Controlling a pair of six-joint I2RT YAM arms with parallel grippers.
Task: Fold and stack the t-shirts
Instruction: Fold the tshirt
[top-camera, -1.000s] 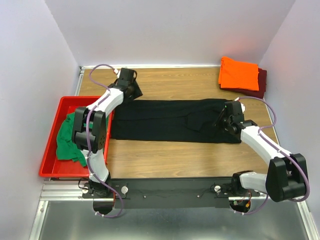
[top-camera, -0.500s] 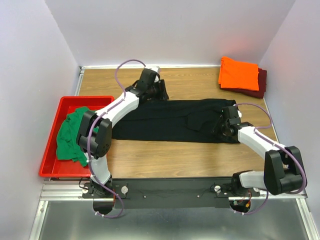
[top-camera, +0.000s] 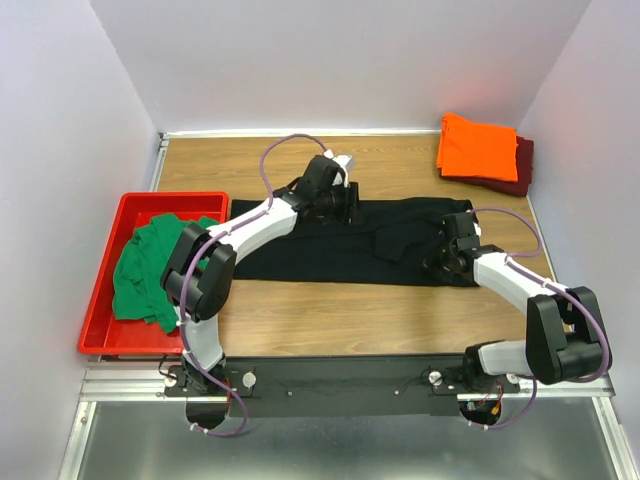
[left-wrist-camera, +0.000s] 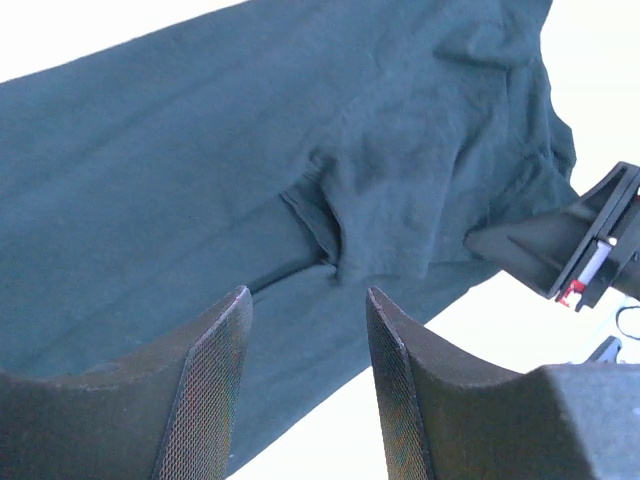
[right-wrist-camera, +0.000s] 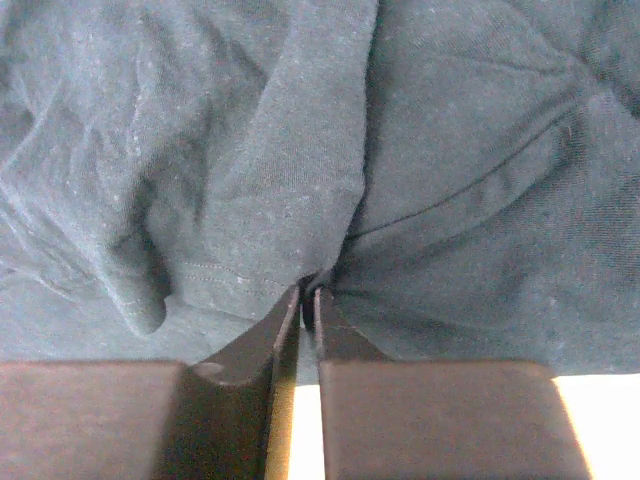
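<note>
1 black t-shirt (top-camera: 320, 250), laid long across table (top-camera: 400, 160); left gripper (left-wrist-camera: 306, 300) over its far edge, fingers (left-wrist-camera: 215, 380) parted; right gripper (right-wrist-camera: 309, 292) pinching a cloth fold (right end).

Black t-shirt (top-camera: 320, 250): plain, centre frame. Orange t-shirt (top-camera: 477, 148): bright, plain, upper right, over dark maroon t-shirt (top-camera: 524, 160). Green t-shirt (top-camera: 145, 270), left, in red tray (top-camera: 165, 203). Desk (top-camera: 350, 315): brown wood-grain. Left arm (top-camera: 255, 218), right arm (top-camera: 515, 280): white, black joints; purple cables (top-camera: 285, 145).
</note>
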